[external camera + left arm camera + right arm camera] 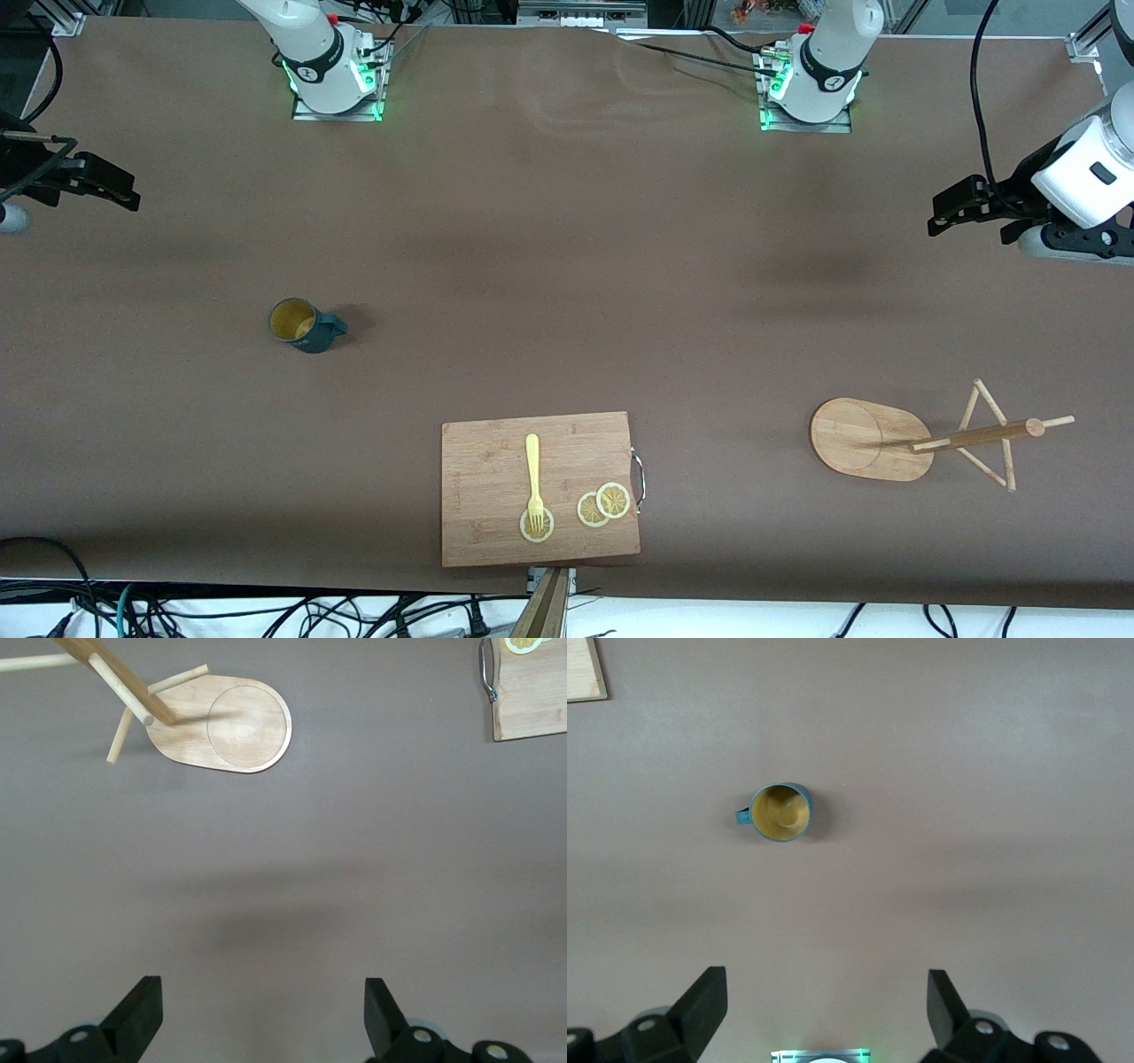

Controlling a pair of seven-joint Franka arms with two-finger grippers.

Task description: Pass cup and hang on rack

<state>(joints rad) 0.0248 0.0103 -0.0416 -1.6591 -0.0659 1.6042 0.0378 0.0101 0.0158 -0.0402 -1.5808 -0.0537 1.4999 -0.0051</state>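
Observation:
The dark teal cup (303, 325) stands upright on the brown table toward the right arm's end, its tan inside showing and its handle pointing toward the left arm's end. It also shows in the right wrist view (780, 811). The bamboo rack (873, 439) stands on its oval base toward the left arm's end, with its post and pegs (983, 434) bare. It also shows in the left wrist view (230, 726). My right gripper (115, 186) is open and empty, up over the table's edge at the right arm's end. My left gripper (939, 213) is open and empty, up over the table at the left arm's end.
A rectangular bamboo cutting board (496, 461) lies at the table edge nearest the front camera, between cup and rack. It carries a yellow fork (533, 474) and lemon slices (604, 505). Its corners show in the left wrist view (532, 700) and the right wrist view (585, 669).

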